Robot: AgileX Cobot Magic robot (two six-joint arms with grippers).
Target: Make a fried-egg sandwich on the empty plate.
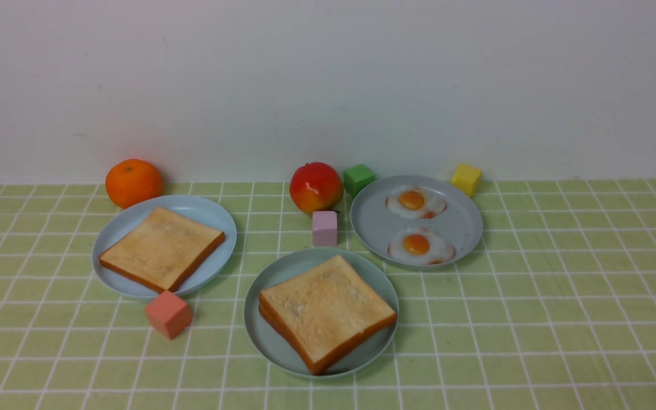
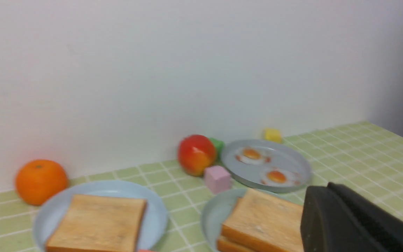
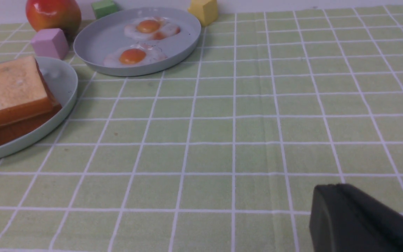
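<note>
- Left tool [image 2: 359, 224]: dark body intruding at the frame corner of its own wrist view and showing as a dark shape at the near left corner of the bench [image 1: 561, 319] in the front view; jaws closed, nothing held. It sits well apart from every plate, and is still moving.
- Right tool [image 3: 362, 220]: likewise closed and empty, low over bare cloth toward the near right side of the bench, clear of the food.
- Mint-green plate [image 1: 274, 285]: near the bench's near edge, about midway along it. It carries two toast slices [image 1: 326, 310] stacked squarely, the upper covering the lower; whether an egg lies between them cannot be told, as the stack hides its filling.
- Grey-blue plate [image 1: 459, 222]: behind and to the right of the stack, holding two fried eggs [image 1: 417, 244], one behind the other.
- Light blue plate [image 1: 208, 213]: toward the left side, holding a single spare toast [image 1: 161, 247].
- Distractors: orange [image 1: 133, 182], apple [image 1: 315, 187], and green [image 1: 359, 178], yellow [image 1: 466, 179], pink [image 1: 324, 228] and salmon [image 1: 168, 314] blocks, none touching the stack.
- Judgement: the sandwich appears assembled, both tools withdrawn.
</note>
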